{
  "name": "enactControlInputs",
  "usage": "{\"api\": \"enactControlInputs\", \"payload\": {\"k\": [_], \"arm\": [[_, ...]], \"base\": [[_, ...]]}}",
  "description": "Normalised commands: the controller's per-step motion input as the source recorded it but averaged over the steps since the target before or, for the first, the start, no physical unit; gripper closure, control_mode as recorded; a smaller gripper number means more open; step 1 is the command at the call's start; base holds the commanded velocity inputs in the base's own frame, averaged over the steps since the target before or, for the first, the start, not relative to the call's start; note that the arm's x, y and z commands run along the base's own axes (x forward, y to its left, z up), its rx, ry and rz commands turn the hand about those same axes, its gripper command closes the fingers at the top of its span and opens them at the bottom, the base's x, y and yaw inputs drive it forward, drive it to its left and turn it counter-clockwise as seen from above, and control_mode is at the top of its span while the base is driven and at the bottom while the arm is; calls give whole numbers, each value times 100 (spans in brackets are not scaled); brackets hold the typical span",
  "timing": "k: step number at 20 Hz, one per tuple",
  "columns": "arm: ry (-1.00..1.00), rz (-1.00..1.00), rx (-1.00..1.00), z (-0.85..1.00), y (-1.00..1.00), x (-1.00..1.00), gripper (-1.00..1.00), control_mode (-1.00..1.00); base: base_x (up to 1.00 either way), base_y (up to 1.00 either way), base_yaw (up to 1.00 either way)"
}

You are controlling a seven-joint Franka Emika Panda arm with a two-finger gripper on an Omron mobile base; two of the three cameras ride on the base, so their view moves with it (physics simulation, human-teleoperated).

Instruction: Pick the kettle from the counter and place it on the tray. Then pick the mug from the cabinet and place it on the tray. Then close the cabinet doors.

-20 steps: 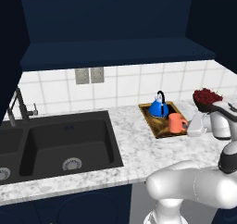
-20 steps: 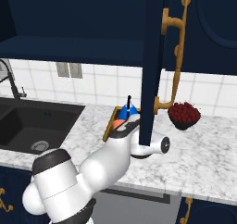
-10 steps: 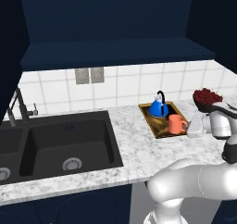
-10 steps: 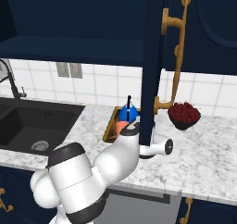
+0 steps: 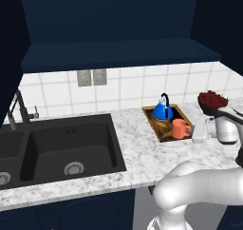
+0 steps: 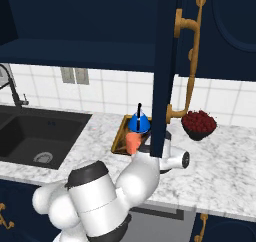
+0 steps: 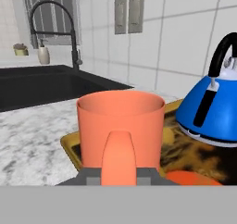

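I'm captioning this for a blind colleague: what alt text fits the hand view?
An orange mug fills the foreground, its handle facing the camera between the tips of the closed hand, held just above a wood-look tray. A glossy blue kettle sits on the tray to its right; behind are a black sink, a faucet and white tiles.

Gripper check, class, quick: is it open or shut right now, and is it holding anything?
Gripper: shut on the mug, pinching its handle, with the mug over the tray beside the kettle.
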Motion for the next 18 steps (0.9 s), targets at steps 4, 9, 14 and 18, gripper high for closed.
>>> {"api": "enactControlInputs", "payload": {"k": [4, 9, 14, 18], "arm": [[-2, 6, 0, -15, 0, 16, 100, -100], [0, 1, 1, -6, 0, 26, 100, -100], [0, 0, 0, -9, 0, 20, 100, -100], [0, 0, 0, -11, 0, 0, -100, -100]], "base": [[0, 0, 0], [0, 0, 0], [0, 0, 0], [0, 0, 0]]}}
